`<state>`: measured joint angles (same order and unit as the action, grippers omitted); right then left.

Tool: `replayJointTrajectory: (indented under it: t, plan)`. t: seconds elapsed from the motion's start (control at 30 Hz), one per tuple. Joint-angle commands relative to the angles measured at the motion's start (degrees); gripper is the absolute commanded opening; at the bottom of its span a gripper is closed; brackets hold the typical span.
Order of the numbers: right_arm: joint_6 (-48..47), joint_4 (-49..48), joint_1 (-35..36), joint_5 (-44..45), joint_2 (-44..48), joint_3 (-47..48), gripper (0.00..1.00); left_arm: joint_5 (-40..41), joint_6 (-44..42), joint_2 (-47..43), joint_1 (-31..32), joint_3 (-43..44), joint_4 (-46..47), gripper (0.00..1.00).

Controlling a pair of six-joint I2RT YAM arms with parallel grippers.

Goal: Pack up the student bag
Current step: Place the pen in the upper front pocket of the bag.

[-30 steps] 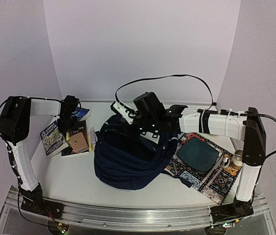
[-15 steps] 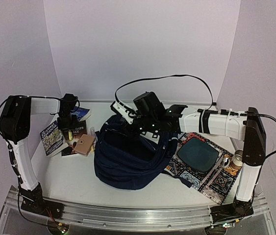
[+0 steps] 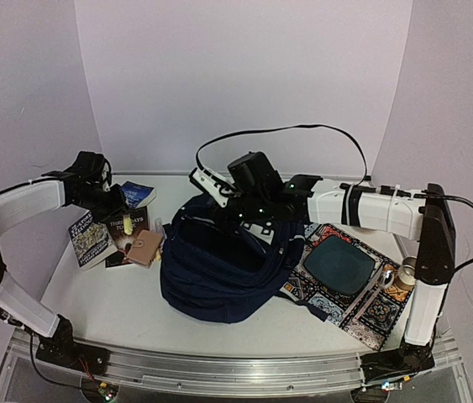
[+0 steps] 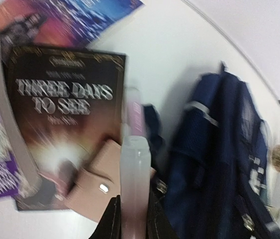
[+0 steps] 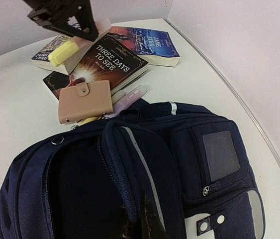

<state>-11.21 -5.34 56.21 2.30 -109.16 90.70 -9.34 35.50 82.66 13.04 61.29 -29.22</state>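
Navy bag (image 3: 219, 281) sits mid-desk (image 3: 102, 294), top unzipped. I note the right claw (image 5: 146, 214) closed tight at its rim. Left claw (image 3: 121, 211) grips a yellow marker (image 5: 62, 53) above a book (image 5: 114, 60) titled "THREE DAYS TO SEE". Beyond it, a second book (image 5: 149, 45) reads "JANE EYRE".

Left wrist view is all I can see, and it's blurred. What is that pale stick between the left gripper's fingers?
Observer: In the right wrist view it is a short yellow highlighter, clamped in the left gripper.
Operator: Is the bag open enough to drop it in?
Observer: The large dark navy fabric backpack has its main compartment gaping, and the right gripper is shut on the edge of that opening.
Operator: Anything beyond the bag that I can't see?
Observer: From above, a patterned mat lies on the bag's right side, with a dark teal rounded-square pad on it.
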Motion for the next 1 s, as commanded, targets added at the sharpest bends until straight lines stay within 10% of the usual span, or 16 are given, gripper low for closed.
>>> replayJointTrajectory:
  t: [0.0,0.57,0.97]
  plan:
    - [-0.9,-3.6,0.5,3.4,0.4,5.1,0.0,-10.6,8.5,-8.7,4.9,-5.2,7.4,0.0]
    - [2.1,-2.4,1.1,6.5,-1.6,8.7,0.0,-7.1,30.9,-15.3,30.3,-16.6,32.3,0.0]
    - [6.2,-2.4,2.0,4.1,-0.7,8.2,0.0,6.2,39.0,-6.7,34.5,-15.0,38.6,0.0]
